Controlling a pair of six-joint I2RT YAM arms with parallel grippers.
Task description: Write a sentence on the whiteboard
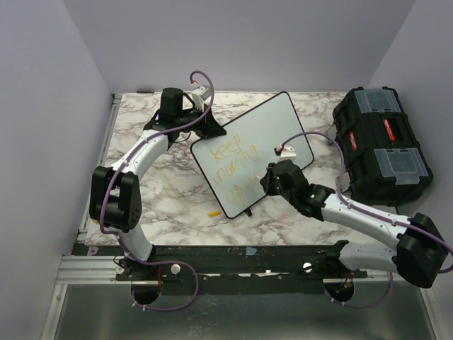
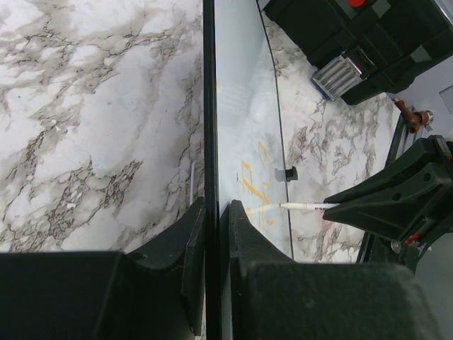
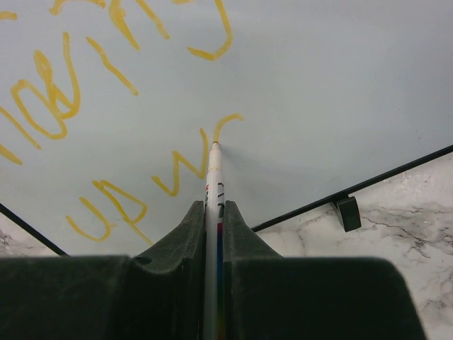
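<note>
Whiteboard: one, flat glossy white rectangle with a thin black rim and rounded corners. It sits mid-table, nearer the far edge. Its long axis runs diagonally, from the left side toward the far right corner. Can't tell if it lies fully flat.

Sentence: three short lines of thin yellow-orange handwriting, faint on the white, running along the board's long axis. Top line reads "keep"; the lower two aren't legible from above.

Left fingers: closed on the board's rim at its far-left edge, one finger on each face.

Right fingers: clamped on one marker, a slim white barrel. Its tip touches the board at the end of the third line, near the board's near edge.

One small black tab sits on the rim close to the tip.

Table: white marble pattern with grey veins.

One black plastic toolbox with clear lid panels sits at the right edge toward the far corner, apart from the board.

One small yellow piece lies on the table just beside the board's near corner.
</note>
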